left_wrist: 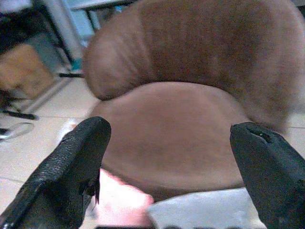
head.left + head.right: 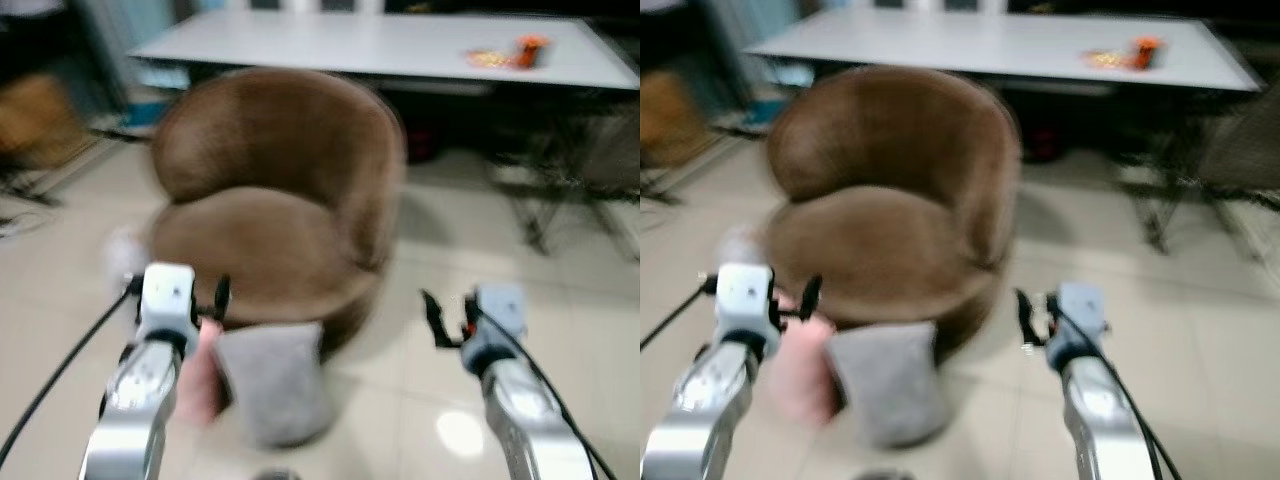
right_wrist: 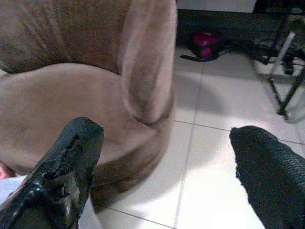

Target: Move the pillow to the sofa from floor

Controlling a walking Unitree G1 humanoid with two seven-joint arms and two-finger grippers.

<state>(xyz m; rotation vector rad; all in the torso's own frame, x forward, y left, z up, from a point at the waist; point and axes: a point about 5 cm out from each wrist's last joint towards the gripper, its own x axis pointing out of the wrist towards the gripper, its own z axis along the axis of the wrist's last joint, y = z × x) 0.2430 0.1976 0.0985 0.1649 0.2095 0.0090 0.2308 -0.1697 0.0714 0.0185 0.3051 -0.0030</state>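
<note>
Both sets of jaws stand wide apart and hold nothing: the left gripper hangs before the brown sofa, the right gripper beside the sofa's side, over the tiled floor. The grey pillow lies on the floor, leaning against the sofa's front base, with a pink pillow just beside it. Behind the sofa stands a white table.
</note>
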